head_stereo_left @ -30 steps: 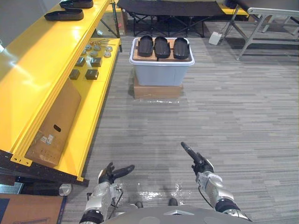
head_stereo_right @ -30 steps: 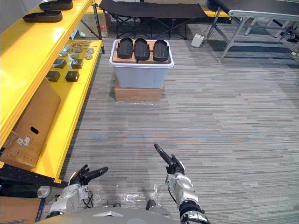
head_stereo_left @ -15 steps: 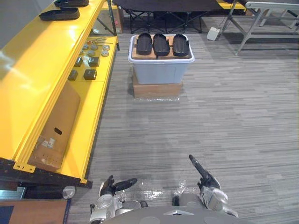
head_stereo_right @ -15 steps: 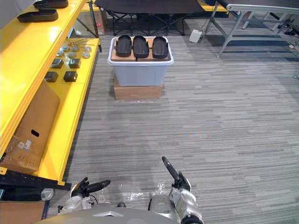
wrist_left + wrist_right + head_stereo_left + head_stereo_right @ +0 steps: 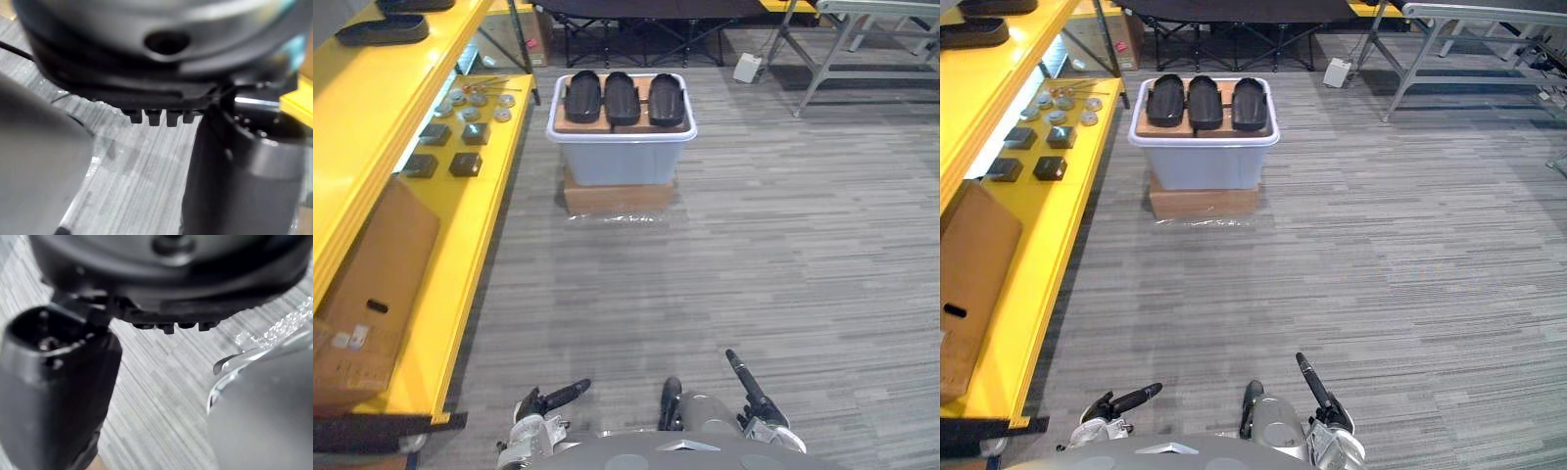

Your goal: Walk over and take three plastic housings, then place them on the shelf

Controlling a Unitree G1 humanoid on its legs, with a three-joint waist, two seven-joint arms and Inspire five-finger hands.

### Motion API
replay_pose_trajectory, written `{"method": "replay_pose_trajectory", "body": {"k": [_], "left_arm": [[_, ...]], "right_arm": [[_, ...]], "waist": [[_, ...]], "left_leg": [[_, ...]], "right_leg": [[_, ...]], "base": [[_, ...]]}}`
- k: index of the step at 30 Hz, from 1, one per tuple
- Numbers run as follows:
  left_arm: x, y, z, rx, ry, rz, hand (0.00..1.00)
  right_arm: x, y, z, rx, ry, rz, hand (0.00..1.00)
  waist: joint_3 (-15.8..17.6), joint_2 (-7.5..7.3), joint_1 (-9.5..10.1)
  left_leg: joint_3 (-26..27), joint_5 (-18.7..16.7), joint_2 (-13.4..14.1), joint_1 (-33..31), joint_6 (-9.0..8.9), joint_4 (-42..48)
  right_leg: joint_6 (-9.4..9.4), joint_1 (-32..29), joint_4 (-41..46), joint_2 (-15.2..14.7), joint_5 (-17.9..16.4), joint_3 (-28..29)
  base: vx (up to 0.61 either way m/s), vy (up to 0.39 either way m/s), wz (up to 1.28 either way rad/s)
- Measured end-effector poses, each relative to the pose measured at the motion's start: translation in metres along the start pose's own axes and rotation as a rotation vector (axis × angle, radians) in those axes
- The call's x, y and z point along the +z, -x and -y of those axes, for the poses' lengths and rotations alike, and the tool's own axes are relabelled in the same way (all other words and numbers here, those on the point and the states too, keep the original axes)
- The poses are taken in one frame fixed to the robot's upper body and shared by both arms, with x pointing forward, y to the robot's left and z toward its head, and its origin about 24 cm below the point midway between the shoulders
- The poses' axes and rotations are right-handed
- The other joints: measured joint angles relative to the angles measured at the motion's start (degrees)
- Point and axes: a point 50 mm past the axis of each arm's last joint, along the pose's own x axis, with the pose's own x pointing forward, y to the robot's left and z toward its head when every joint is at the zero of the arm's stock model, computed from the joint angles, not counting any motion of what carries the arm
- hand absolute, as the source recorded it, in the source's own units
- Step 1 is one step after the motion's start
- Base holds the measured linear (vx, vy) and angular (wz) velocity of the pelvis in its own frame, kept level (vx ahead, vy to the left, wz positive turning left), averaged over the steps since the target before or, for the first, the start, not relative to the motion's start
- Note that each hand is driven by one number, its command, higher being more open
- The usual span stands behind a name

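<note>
Glossy plastic housings (image 5: 623,97), matt cardboard (image 5: 367,294)

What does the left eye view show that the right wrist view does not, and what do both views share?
Left eye view: three black plastic housings side by side on top of a grey bin, the yellow shelf, and the left hand low down. Right wrist view: the right hand from very close, its thumb standing out. Shared: that right hand, its fingers straight, and the grey striped floor.
</note>
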Motion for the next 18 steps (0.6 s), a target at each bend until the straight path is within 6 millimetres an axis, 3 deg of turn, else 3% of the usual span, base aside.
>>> {"method": "replay_pose_trajectory", "body": {"k": [1, 2, 4, 5, 7, 9, 10, 11, 12, 14, 15, 16, 18], "left_arm": [[0.001, 0.000, 0.000, 0.003, 0.019, 0.004, 1.00], [0.002, 0.001, 0.000, 0.002, 0.069, 0.009, 1.00], [0.004, 0.001, 0.000, -0.001, 0.114, 0.012, 1.00], [0.006, 0.002, -0.002, 0.002, 0.147, 0.025, 1.00], [0.009, 0.003, -0.002, 0.000, 0.153, 0.044, 1.00], [0.008, 0.003, -0.001, 0.003, 0.163, 0.043, 1.00], [0.007, 0.003, -0.001, 0.002, 0.168, 0.041, 1.00], [0.010, 0.002, -0.004, 0.011, 0.175, 0.054, 1.00], [0.017, 0.001, -0.009, 0.023, 0.177, 0.080, 1.00], [0.022, 0.000, -0.012, 0.032, 0.175, 0.093, 1.00], [0.024, -0.001, -0.012, 0.041, 0.189, 0.086, 1.00], [0.024, -0.001, -0.012, 0.045, 0.194, 0.081, 1.00], [0.023, -0.003, -0.017, 0.081, 0.179, 0.067, 1.00]], "right_arm": [[0.003, -0.001, 0.000, 0.002, 0.003, 0.008, 1.00], [0.004, -0.001, 0.003, -0.006, 0.011, 0.008, 1.00], [0.004, -0.002, 0.000, 0.002, 0.022, -0.003, 1.00], [0.008, -0.004, -0.009, 0.023, 0.024, 0.005, 1.00], [0.019, -0.008, -0.023, 0.060, 0.036, 0.032, 1.00], [0.021, -0.008, -0.028, 0.076, 0.050, 0.038, 1.00], [0.019, -0.008, -0.028, 0.075, 0.054, 0.029, 1.00], [0.014, -0.007, -0.030, 0.082, 0.060, 0.008, 1.00], [0.012, -0.007, -0.036, 0.097, 0.060, -0.002, 1.00], [0.010, -0.007, -0.039, 0.104, 0.054, -0.005, 1.00], [0.006, -0.006, -0.038, 0.102, 0.049, -0.016, 1.00], [0.005, -0.006, -0.038, 0.100, 0.050, -0.021, 1.00], [0.005, -0.006, -0.039, 0.109, 0.055, -0.012, 1.00]], "waist": [[0.3, 0.34, 0.13], [1.0, 1.40, 0.93], [1.5, 0.79, 3.06], [1.8, 0.25, 4.55], [2.1, -0.34, 5.18], [2.2, -0.25, 5.72], [2.2, -0.28, 5.91], [2.3, -1.45, 6.11], [2.3, -3.43, 6.17], [2.9, -4.81, 6.18], [3.0, -5.38, 6.01], [3.1, -5.47, 5.96], [4.5, -6.13, 5.62]], "left_leg": [[-0.1, -0.2, 1.4, -3.4, -0.21, 7.5], [-0.9, -1.8, 2.1, -8.8, 0.89, 17.7], [-0.8, -3.8, -1.0, -14.3, 1.96, 17.6], [0.6, -4.4, -3.2, -17.1, 2.45, 10.9], [1.0, -1.7, -6.2, -19.4, 4.38, -6.6], [0.2, 5.4, -7.2, -19.9, 3.75, -25.4], [0.5, 7.8, -7.2, -20.1, 3.87, -25.1], [0.5, 12.9, -8.4, -19.9, 5.40, -24.0], [0.6, 14.2, -10.7, -19.8, 6.70, -23.3], [0.6, 13.7, -12.6, -20.1, 7.52, -21.4], [0.8, 11.8, -14.2, -18.7, 10.51, -20.1], [0.9, 11.4, -14.5, -18.2, 11.10, -20.2], [0.7, 8.3, -16.4, -10.7, 12.33, -21.8]], "right_leg": [[-0.25, 2.3, -1.8, 1.0, -0.1, -0.3], [-1.60, 6.9, -4.6, 2.6, -1.0, -0.2], [-1.71, 11.2, -6.5, 2.3, -2.2, 0.8], [-0.99, 12.9, -7.0, 1.6, -2.8, 2.1], [0.46, 14.7, -8.1, 0.4, -3.8, 4.2], [2.43, 18.1, -10.3, -0.4, -6.1, 5.8], [3.16, 19.0, -10.3, -0.6, -7.0, 6.1], [4.02, 20.2, -9.5, -2.0, -9.2, 6.6], [3.77, 19.9, -7.5, -4.0, -11.1, 7.1], [3.28, 19.4, -4.2, -5.8, -11.3, 8.5], [4.42, 17.0, 3.9, -7.7, -10.3, 10.9], [4.93, 16.4, 6.4, -8.0, -10.0, 11.5], [13.33, 7.4, 32.4, -10.3, -5.6, 14.0]], "base": [[0.53, -0.226, 0.18], [0.40, -0.132, 0.00], [0.34, -0.038, -0.33], [0.39, 0.028, -0.65], [0.35, 0.087, -0.63], [0.40, 0.192, -0.39], [0.48, 0.263, -0.16], [0.51, 0.252, -0.09], [0.50, 0.223, -0.09], [0.54, 0.204, 0.00], [0.59, 0.244, 0.12], [0.48, 0.213, 0.15], [0.46, 0.167, 0.03]]}}
